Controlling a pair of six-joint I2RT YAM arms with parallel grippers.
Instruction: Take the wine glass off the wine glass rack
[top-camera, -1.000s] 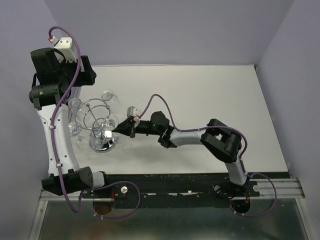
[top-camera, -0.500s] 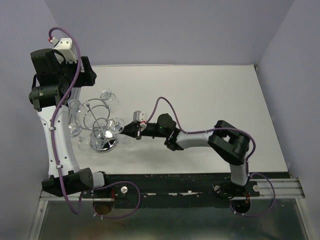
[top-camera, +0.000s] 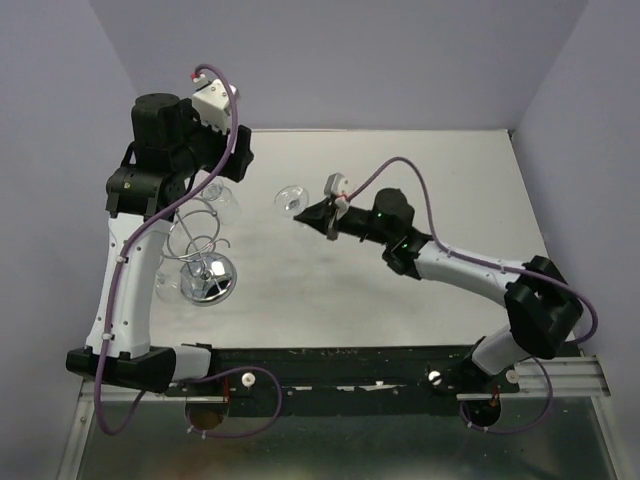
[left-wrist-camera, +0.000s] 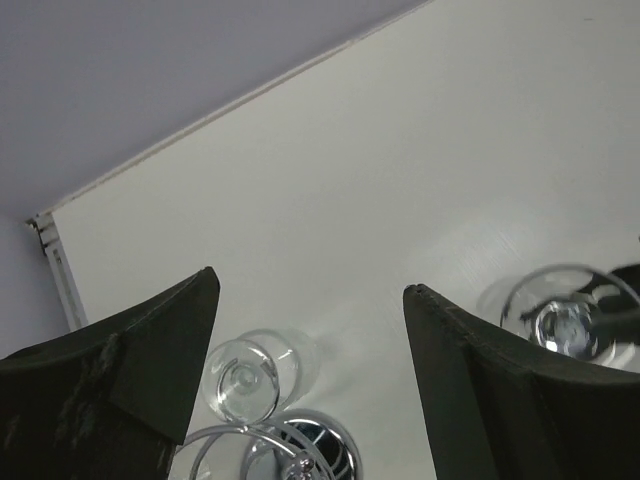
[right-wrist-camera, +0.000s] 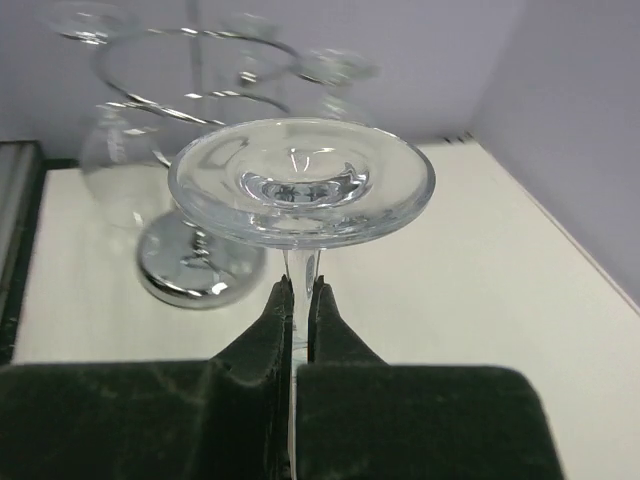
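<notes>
Table (top-camera: 430, 180): I am working over its part nearest the wine glass rack (top-camera: 198, 238), which is carrying other glasses (left-wrist-camera: 245, 380). Left gripper (left-wrist-camera: 310, 300): idling above the rack, jaws apart. Right gripper (right-wrist-camera: 297, 300): clamping the stem of the wine glass (top-camera: 291, 201), right of the rack and clear of it. I am judging removal done; the next move is calling for a slow, gentle set-down.

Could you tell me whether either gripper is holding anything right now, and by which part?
The right gripper pinches a wine glass by its stem, close to the round foot. The left gripper is open and holds nothing.
</notes>
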